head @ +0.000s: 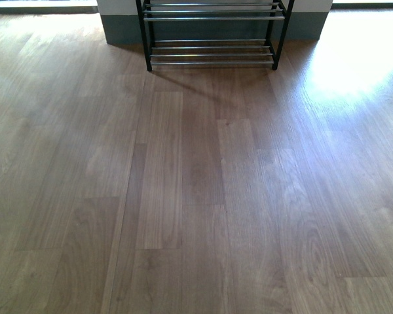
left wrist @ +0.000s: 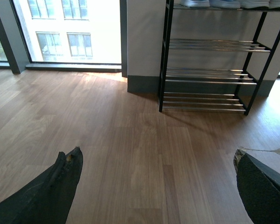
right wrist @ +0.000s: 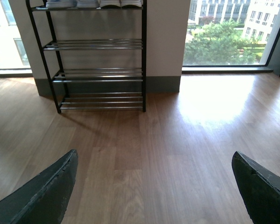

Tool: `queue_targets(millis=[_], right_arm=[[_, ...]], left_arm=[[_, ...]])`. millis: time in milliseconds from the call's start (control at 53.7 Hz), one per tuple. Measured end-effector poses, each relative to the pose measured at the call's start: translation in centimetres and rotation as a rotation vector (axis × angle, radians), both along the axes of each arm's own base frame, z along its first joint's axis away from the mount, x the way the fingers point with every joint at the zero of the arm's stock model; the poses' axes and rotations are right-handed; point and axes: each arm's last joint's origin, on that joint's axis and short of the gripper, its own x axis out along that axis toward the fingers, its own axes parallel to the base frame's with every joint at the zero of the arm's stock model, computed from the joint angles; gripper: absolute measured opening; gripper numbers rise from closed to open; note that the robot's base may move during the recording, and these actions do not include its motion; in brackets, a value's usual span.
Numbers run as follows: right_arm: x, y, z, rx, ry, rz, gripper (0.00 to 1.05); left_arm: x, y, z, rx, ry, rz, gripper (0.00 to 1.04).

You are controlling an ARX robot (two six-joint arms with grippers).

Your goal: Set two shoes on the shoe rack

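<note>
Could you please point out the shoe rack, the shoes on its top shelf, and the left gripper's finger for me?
shoe rack [right wrist: 143, 56]: right wrist view, on the black upright post.
shoes [right wrist: 120, 3]: right wrist view, on a white sole on the top shelf.
left gripper's finger [left wrist: 46, 193]: left wrist view, on the dark finger's surface.

Your room: wood and daylight.
You're facing a wood-plank floor [head: 203, 196] running to a white wall [right wrist: 163, 37] with a grey skirting board [right wrist: 163, 85]; tall windows [right wrist: 228, 32] either side throw bright glare across the boards.

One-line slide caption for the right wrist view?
Open right tool above bare wood floor, facing black shoe rack with shoes on top shelf.
</note>
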Motion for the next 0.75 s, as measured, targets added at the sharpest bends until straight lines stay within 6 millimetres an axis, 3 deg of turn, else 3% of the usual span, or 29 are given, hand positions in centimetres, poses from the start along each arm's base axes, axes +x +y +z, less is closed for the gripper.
queue_targets(millis=[745], right_arm=[[-0.01, 0.00, 0.01, 0.000, -0.001, 0.002, 0.96]], left_arm=[[0.00, 0.00, 0.00, 0.000, 0.000, 0.000, 0.95]])
